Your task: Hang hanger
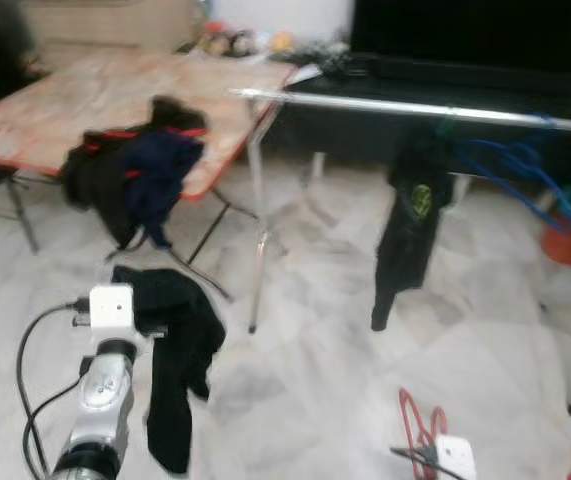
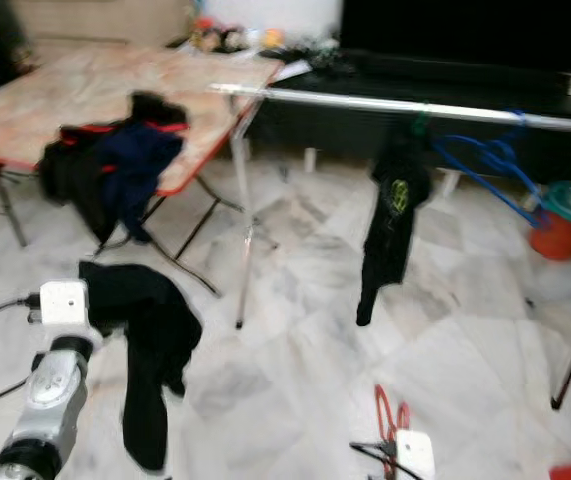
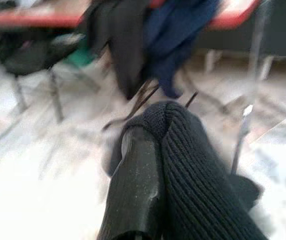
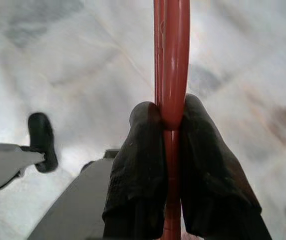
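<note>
In the left eye view the left gripper (image 1: 155,325) is reaching forward over the pale floor (image 1: 315,380), with a black sweater (image 1: 177,370) drooping from it and hanging down just to its right. Beyond that gripper a folding table (image 1: 85,100) is carrying a heap of dark clothes (image 1: 135,170), and farther to the right a silver rail (image 1: 415,108) is running across, with a black shirt (image 1: 410,225) hanging from it and blue hangers (image 1: 505,165) near it. Low down, the right gripper (image 1: 420,455) is holding a red hanger (image 1: 417,415) that is rising just ahead of it. In the left wrist view the left gripper (image 3: 153,165) is sitting with one black finger (image 3: 132,185) pressed against the ribbed knit of the sweater (image 3: 198,180), which is wrapping over its tip; the fingers look clamped on the fabric, with the table's clothes (image 3: 148,40) straight ahead. In the right wrist view the right gripper (image 4: 172,117) is squeezing both fingertips (image 4: 143,150) tightly on the red hanger's (image 4: 172,55) bar, which is running straight out between them above the floor (image 4: 72,60).
</note>
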`<state>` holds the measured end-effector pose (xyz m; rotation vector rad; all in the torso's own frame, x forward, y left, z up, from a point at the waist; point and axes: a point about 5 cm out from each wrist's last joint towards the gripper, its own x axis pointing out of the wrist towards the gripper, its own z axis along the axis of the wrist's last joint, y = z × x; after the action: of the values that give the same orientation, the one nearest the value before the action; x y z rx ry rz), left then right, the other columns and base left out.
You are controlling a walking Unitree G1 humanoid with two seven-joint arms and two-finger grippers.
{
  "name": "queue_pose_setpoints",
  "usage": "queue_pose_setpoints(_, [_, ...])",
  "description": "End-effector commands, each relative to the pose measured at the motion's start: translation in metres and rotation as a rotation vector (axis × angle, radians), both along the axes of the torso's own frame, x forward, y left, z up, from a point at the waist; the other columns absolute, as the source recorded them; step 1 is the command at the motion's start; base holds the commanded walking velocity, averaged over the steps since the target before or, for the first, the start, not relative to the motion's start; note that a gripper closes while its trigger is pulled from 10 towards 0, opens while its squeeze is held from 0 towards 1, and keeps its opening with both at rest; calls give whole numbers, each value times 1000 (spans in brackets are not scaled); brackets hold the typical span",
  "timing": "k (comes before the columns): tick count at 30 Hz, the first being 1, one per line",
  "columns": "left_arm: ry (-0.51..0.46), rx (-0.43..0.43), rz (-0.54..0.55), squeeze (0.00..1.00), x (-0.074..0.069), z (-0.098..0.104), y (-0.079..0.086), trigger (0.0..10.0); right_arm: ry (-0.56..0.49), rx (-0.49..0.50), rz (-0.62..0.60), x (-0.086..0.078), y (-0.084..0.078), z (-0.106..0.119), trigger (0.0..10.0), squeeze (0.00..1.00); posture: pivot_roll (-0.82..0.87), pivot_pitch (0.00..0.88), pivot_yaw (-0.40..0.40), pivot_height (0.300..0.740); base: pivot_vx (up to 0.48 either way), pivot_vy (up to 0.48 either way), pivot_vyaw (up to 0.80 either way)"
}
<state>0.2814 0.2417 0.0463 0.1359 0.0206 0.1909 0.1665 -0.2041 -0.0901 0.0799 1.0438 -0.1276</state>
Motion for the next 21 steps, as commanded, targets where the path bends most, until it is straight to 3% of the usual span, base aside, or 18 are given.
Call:
queue_pose_setpoints(1, [-61,-8,-1,0,8,13,-3,10000,10,-15,-16,-5,-7,-1,10000,0,-90,0,-36,740,0,0,800])
queue_pose_setpoints(21, [-25,-75,100,0,3,5,-5,10000,-13,-16,-54,-2,-13,2,10000,0,-80,0,-67,740,0,0,800])
